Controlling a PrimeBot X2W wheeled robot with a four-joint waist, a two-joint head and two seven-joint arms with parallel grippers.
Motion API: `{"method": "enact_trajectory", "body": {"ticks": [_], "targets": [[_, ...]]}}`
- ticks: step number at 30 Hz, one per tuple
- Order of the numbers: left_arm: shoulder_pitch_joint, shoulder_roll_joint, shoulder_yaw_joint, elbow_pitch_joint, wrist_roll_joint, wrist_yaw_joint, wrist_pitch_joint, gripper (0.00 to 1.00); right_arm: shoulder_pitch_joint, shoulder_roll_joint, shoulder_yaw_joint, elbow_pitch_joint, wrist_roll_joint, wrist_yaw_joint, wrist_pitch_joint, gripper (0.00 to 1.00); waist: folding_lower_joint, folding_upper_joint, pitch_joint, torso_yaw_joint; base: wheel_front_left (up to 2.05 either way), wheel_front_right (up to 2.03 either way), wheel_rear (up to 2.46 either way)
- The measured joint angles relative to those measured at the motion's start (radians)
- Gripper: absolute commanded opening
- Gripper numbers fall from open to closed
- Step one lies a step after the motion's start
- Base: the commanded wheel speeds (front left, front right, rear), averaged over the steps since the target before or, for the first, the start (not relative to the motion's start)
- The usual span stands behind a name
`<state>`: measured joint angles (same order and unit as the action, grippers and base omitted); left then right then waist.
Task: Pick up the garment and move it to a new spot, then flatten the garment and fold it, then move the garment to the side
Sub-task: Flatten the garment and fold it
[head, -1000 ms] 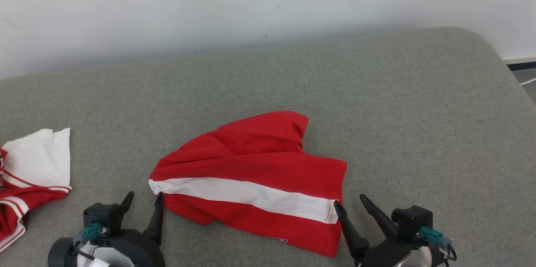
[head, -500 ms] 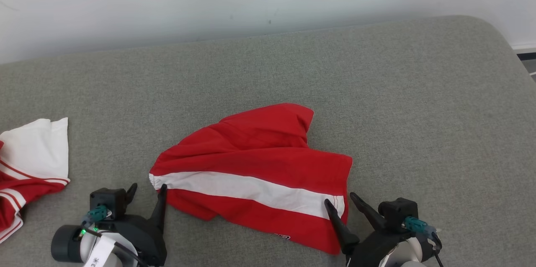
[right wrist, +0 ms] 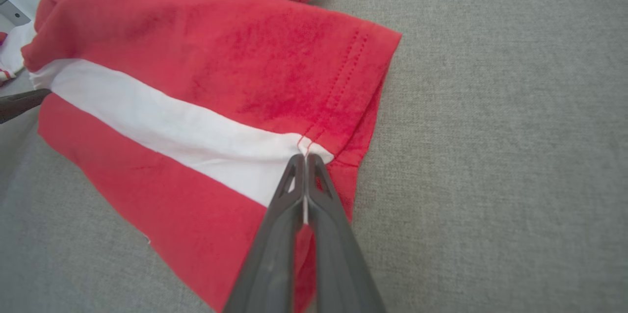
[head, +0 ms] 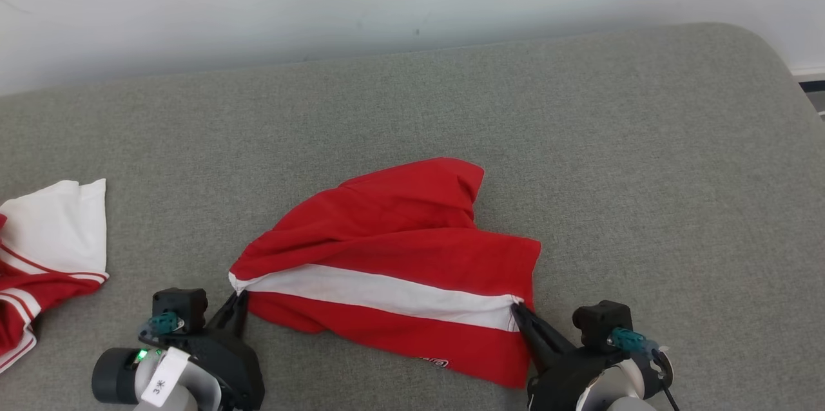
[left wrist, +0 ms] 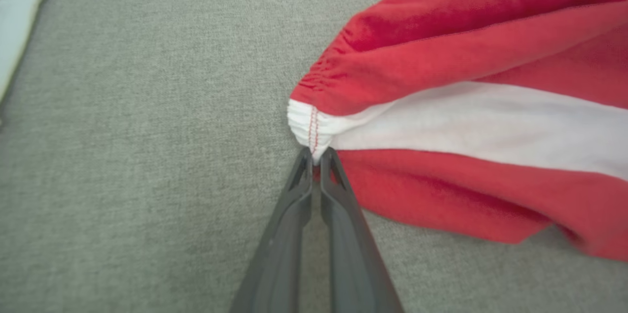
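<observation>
left gripper (head: 237, 298) and right gripper (head: 517, 309) are pinching the white stripe (head: 380, 292) ends of the garment (head: 412, 230), fingers (left wrist: 289, 234) closed on seemingly light, limp cloth.

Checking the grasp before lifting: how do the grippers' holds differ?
The left gripper pinches the gathered edge of the red garment; the right gripper pinches its flat stitched hem. The left fingers lie over cushion; the right overlap cloth. Both are shut on the white stripe's ends.
</observation>
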<state>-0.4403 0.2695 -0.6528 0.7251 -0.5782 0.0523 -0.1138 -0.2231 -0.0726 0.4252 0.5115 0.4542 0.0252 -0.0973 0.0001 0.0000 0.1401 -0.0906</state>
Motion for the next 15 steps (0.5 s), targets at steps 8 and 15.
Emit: {"method": "enact_trajectory", "body": {"ticks": [8, 15], "targets": [[-0.001, 0.000, -0.001, -0.017, 0.020, 0.025, -0.043, 0.00, -0.013, 0.002, -0.051, -0.045, 0.008, -0.009, -0.072, 0.00, 0.0000, 0.0001, -0.001, -0.001, 0.00, 0.00, 0.00], [-0.003, -0.011, 0.008, -0.093, 0.040, 0.031, -0.064, 0.00, -0.014, -0.009, -0.075, -0.093, 0.041, 0.021, -0.085, 0.00, 0.0000, 0.0000, -0.009, 0.012, 0.00, 0.00, 0.00]]}}
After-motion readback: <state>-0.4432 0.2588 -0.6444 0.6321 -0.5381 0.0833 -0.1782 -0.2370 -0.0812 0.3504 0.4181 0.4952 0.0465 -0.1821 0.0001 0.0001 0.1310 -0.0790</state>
